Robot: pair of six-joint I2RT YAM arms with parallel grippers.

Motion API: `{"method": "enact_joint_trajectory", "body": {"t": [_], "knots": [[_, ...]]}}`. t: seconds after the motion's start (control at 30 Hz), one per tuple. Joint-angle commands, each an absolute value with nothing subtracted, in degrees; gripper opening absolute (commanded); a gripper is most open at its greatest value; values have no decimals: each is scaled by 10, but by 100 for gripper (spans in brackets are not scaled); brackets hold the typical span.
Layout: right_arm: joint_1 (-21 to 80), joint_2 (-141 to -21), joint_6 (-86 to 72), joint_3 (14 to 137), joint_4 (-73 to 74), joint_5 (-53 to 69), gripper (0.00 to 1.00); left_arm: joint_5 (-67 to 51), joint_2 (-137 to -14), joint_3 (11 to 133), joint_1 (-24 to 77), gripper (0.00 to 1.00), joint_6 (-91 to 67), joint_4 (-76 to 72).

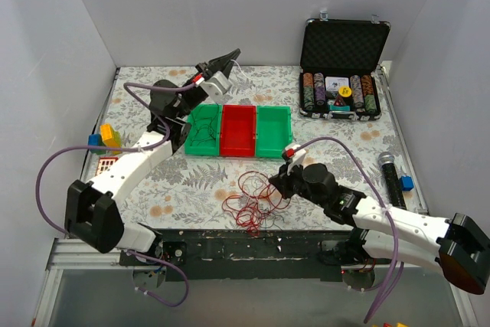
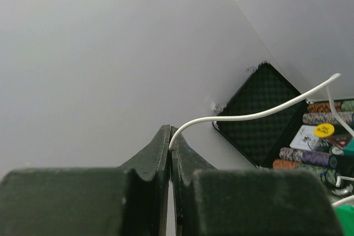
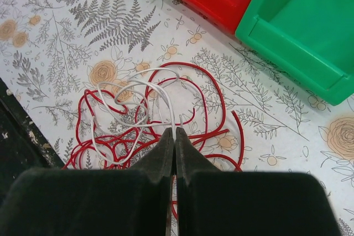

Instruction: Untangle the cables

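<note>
Looping ahead, cables run into the right pincer's closed tips.

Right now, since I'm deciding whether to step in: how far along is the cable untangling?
Done: a thin dark strand already lies in the left green plastic bin. In hand: the raised left tool is shut on a thin white cable, and the right tool pinches white loops at the pile. Left: the thin red cable loops there are tangled with the white.
</note>
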State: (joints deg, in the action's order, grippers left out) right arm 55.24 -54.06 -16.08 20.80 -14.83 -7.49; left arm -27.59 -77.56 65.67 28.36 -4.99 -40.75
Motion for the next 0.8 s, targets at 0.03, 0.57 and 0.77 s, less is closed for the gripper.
{"method": "enact_joint_trajectory", "body": {"t": [0.03,0.57,0.77], "knots": [[555,-516,-159,207,-155,-103,1,-240,-817,650,286,0,-61,-459],[555,-512,-172,200,-154,-94,1,-196,-902,802,285,0,-110,-530],[555,-520,-178,198,-158,-97,1,-218,-866,747,285,0,-95,-520]]}}
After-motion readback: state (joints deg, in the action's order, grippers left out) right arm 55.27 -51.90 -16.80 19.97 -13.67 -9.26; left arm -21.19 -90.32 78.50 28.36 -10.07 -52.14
